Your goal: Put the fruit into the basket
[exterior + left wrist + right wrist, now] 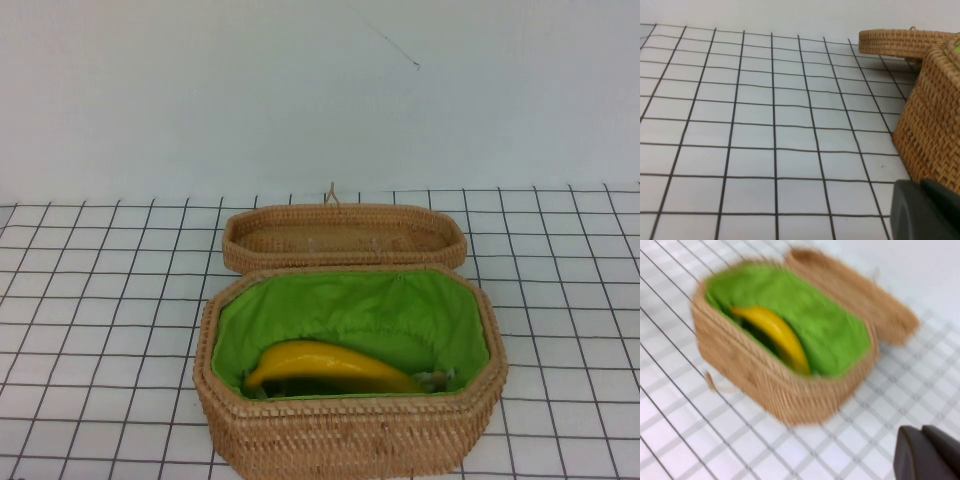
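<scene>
High view shows the glossy banana [325,368] inside the green-lined wicker basket [350,440]; wrist views also catch the basket, along with the left gripper [926,210] and right gripper [927,454], jaws can't tell.

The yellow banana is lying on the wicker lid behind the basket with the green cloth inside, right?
Not quite. The curved yellow banana lies inside the deep tan wicker basket with the green lining, not on the shallow woven wicker lid, which does sit behind the basket. The high view shows it. Part of the left claw and of the right claw shows only in its own wrist view.
</scene>
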Motion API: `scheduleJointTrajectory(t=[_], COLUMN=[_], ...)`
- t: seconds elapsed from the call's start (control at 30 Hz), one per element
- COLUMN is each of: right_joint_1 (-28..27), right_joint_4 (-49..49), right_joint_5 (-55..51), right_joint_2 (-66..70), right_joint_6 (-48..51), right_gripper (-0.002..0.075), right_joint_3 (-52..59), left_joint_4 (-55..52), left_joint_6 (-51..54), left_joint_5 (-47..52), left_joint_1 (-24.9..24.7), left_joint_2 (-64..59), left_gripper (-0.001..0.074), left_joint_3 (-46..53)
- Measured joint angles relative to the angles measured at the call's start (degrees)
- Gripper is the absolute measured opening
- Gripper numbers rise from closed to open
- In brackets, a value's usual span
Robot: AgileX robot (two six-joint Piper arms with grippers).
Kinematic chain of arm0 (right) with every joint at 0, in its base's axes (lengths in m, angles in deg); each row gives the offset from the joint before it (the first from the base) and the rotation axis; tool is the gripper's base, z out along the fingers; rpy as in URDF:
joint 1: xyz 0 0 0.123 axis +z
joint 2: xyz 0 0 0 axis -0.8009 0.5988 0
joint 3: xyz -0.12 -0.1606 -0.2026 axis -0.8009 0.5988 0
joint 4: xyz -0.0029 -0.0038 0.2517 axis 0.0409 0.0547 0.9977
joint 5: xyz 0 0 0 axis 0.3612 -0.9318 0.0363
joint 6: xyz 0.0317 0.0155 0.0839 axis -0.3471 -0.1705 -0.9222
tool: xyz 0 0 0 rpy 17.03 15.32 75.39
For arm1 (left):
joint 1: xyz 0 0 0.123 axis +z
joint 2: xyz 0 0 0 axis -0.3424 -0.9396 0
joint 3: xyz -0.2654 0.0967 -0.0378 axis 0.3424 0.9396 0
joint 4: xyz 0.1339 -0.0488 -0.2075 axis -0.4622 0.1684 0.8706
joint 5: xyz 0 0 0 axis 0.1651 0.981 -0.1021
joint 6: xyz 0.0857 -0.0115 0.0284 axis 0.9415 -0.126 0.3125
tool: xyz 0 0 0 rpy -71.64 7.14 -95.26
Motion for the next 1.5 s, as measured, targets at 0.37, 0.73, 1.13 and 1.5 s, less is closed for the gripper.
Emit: scheduleJointTrajectory(t=[0.37, 0.73, 1.13, 1.5], right_joint_1=[-22.4, -32.2, -35.5, -35.5], right_joint_4=[-2.4, -1.7, 7.6, 10.0], right_joint_5=[-2.2, 29.5, 38.9, 33.9], right_joint_2=[-10.4, -31.5, -36.7, -36.7], right_joint_6=[0.5, -0.1, -0.3, 0.2], right_gripper=[0.0005, 0.0003, 0.0000, 0.0000], right_joint_3=[5.3, 28.4, 51.1, 53.5], left_joint_4=[0.0, 0.0, 0.0, 0.0], left_joint_6=[0.0, 0.0, 0.0, 0.0], left_joint_5=[0.0, 0.0, 0.0, 0.0], left_joint_1=[0.0, 0.0, 0.0, 0.0], left_joint_2=[0.0, 0.0, 0.0, 0.0], left_gripper=[-0.0003, -0.0003, -0.0003, -0.0003], left_joint_3=[0.0, 0.0, 0.0, 0.0])
